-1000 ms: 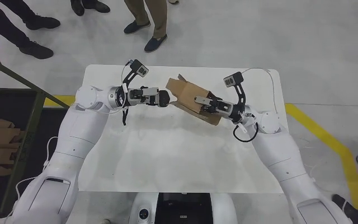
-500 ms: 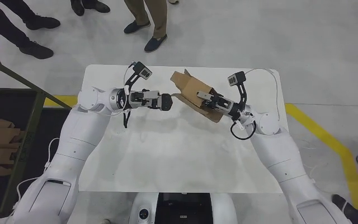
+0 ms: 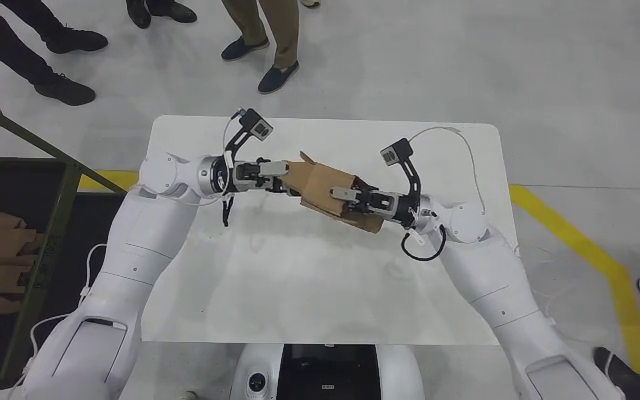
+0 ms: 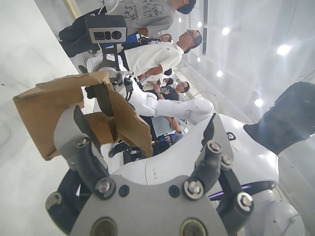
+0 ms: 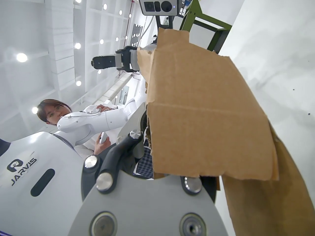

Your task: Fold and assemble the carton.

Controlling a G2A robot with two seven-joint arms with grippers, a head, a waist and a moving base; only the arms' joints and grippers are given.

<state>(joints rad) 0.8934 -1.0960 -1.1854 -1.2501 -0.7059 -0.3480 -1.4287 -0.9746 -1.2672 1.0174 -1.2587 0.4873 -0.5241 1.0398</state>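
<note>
Stretching between my two arms over the far half of the white table, the brown cardboard carton lies on a slant. Its long axis runs across the table, with the open end pointing at the left gripper and a little farther from the robot. The other end sits nearer, toward the right arm.

From above, I see the right gripper pinching the carton's upper panel near its middle. I cannot tell from that height whether the carton touches the table.

The left wrist view looks into the hollow end, which the overhead view does not show. The left gripper is spread wide, with one finger at the opening and the other well clear. A ragged end flap bends outward beside it.

The right wrist view gives me the broad creased side panel instead. One finger of the right gripper shows at the panel's edge, and the rest is hidden behind cardboard.
</note>
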